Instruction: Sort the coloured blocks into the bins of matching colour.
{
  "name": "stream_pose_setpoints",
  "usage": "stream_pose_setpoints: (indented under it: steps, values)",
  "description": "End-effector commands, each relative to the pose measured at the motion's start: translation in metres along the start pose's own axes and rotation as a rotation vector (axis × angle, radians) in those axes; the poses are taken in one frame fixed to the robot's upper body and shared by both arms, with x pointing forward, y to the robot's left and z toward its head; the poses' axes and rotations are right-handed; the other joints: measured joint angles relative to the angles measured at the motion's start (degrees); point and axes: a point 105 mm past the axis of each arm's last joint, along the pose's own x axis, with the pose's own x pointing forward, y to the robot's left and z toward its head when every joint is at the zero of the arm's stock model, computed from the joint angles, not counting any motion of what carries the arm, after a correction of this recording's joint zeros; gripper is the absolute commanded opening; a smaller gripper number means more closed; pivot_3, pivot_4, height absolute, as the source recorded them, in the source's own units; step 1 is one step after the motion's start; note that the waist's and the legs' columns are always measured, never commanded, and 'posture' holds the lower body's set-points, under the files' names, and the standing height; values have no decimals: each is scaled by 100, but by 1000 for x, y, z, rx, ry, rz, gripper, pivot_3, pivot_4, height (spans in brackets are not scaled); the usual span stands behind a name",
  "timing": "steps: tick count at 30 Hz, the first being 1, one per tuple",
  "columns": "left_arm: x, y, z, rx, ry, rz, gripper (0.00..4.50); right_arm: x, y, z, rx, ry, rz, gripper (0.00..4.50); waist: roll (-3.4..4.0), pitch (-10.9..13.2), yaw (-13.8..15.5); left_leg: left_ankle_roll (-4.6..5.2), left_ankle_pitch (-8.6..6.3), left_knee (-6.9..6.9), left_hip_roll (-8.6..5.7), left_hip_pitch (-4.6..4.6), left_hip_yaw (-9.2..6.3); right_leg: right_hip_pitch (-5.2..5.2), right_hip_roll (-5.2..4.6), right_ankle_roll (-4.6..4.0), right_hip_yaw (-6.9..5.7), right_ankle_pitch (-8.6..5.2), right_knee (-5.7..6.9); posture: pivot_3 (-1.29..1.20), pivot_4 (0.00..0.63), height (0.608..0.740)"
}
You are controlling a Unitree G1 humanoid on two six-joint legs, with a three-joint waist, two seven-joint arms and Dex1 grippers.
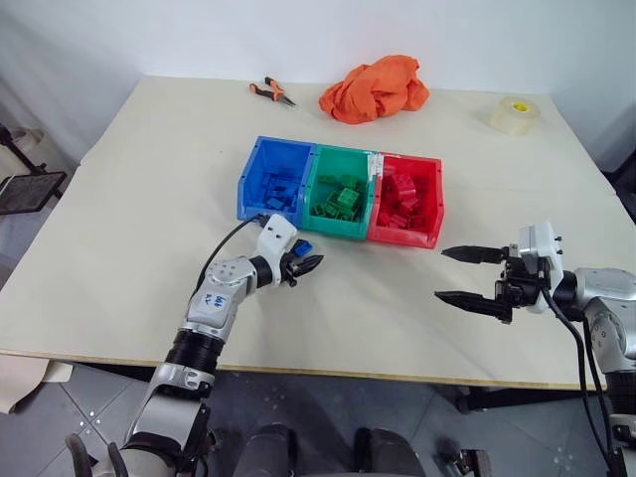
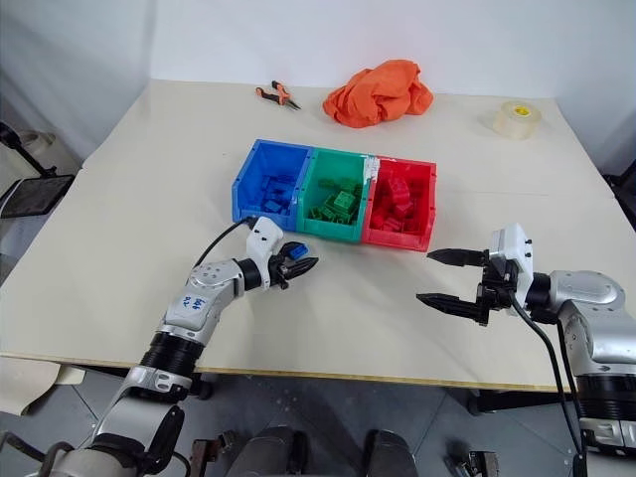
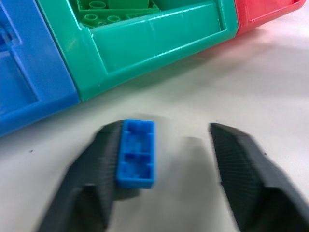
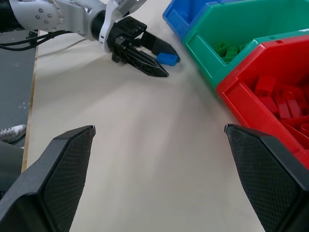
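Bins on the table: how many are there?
3, joined in a row mid-table: blue bin on the robot's left, green bin in the middle, red bin on its right.

You see three bins [image 1: 340, 189] | one loose blue block [image 3: 137, 153] | one orange cloth [image 1: 375, 87] | one tape roll [image 1: 515, 115] | one pliers [image 1: 271, 92] | two grippers: left gripper [image 1: 303, 263], right gripper [image 1: 469, 276].

Silver arms, black cables, black textured fingers [image 4: 67, 169].
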Motion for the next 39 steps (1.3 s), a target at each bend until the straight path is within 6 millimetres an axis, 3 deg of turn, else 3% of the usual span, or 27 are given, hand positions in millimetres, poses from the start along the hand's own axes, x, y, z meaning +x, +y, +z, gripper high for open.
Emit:
stream_pose_setpoints:
  steps: [1,4,10,13,17,25,31,37,39]
  values:
    - [-9,-1,-4,-1,19,-2,1399,-7,-1,12,-49,-16,-22,4500,0,0,-23,0,0,0,1,1,-1,0,0,0,0,0,0,0,150,740]
    - [-17,3,1,13,12,20,484,-7,-2,13,-51,-19,-25,4500,0,0,-45,0,0,0,2,1,-1,0,1,0,-1,0,0,0,150,740]
    - [-31,12,29,50,-58,78,486,-6,-2,12,-55,-25,-31,4500,0,0,-44,0,0,-1,5,-2,-3,-1,1,0,0,0,0,0,150,740]
    - [-35,21,55,80,-123,128,486,-4,-2,12,-54,-29,-35,4500,0,0,-34,0,0,0,4,-2,-5,0,0,0,-1,0,-1,0,150,740]
    - [-35,44,92,123,-205,235,486,-2,-1,10,-50,-40,-40,4500,-2,1,-23,0,0,2,2,-6,-11,1,0,0,-4,0,-2,0,150,740]
    - [-16,91,121,133,-231,390,486,0,0,8,-50,-57,-61,4500,-4,2,-36,0,0,0,2,-5,-1,-3,6,0,-4,0,-2,0,150,740]
    - [-3,95,122,141,-220,385,2412,-5,1,8,-54,-59,-90,4500,-8,5,-33,0,0,-4,-1,-5,0,-6,4,2,-5,0,1,0,150,740]
    - [-8,88,123,192,-241,329,4256,-5,2,7,-51,-62,-98,4500,-14,8,-46,0,0,-4,0,-6,2,-8,5,2,-3,1,1,0,150,740]
    - [-13,77,125,219,-261,272,4471,-4,2,8,-52,-63,-97,4500,-14,8,-51,-1,0,-5,1,-5,2,-9,6,2,-3,1,2,0,150,740]
